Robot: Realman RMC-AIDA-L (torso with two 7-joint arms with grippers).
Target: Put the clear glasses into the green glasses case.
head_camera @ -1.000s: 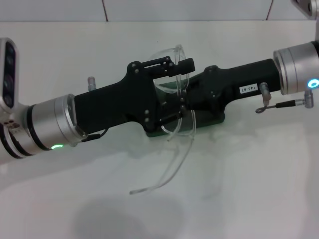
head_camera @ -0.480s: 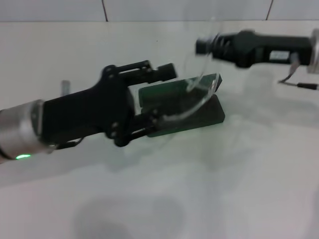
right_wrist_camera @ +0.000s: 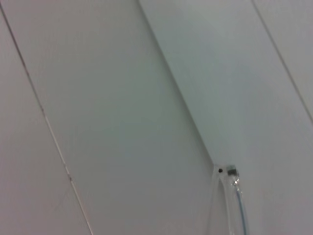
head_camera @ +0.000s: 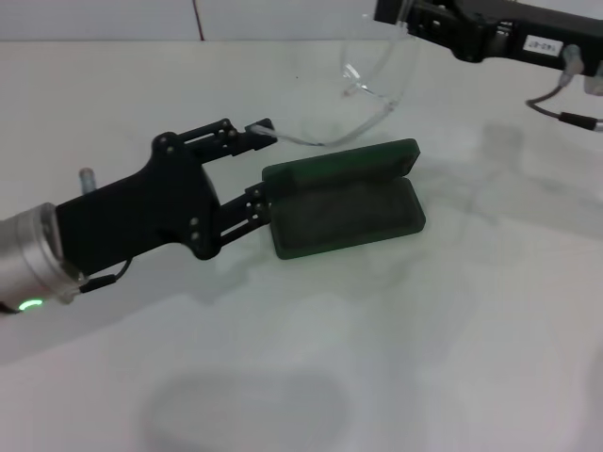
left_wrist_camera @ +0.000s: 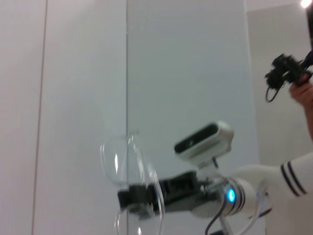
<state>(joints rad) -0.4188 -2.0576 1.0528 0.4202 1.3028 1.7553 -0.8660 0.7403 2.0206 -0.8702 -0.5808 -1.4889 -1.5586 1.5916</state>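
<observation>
The glasses (head_camera: 372,80) hang in the upper middle of the frame, gripped by the right gripper (head_camera: 391,17) at the bridge, so the open case (head_camera: 344,198) on the table (head_camera: 452,358) below is clear. The left gripper (head_camera: 259,160), jaws apart, is high above the case's left end, one clear arm tip at its upper finger, likely guiding it.

White label (head_camera: 539,43) on right arm: small dark digits, too blurred to read. No other text.

A white table (head_camera: 452,358) carries the open green case (head_camera: 344,200), which lies flat just beyond the left gripper (head_camera: 259,162), its lower finger high above the case's end.
</observation>
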